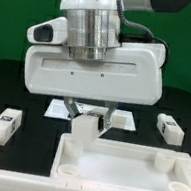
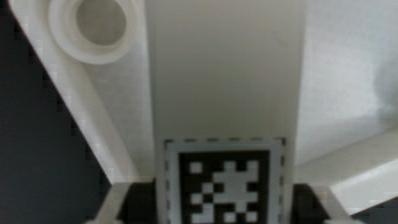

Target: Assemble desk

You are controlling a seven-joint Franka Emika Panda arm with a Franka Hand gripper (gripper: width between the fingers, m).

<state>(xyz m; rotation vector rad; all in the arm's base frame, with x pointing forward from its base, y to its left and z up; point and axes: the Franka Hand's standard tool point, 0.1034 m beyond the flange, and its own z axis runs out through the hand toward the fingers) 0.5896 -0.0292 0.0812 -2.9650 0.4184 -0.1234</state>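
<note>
Where the gripper (image 1: 88,116) hangs over the tabletop (image 1: 131,169) at its corner on the exterior view's left, the fingers (image 2: 128,208) are closed on one tagged leg (image 2: 222,100). The leg is held roughly level, its long axis pointing toward the exterior camera. Corner socket (image 2: 93,30): just beside the leg, seemingly not yet entered, though blur leaves this unsure. Loose leg (image 1: 6,120): flat on the table, well apart.
</note>
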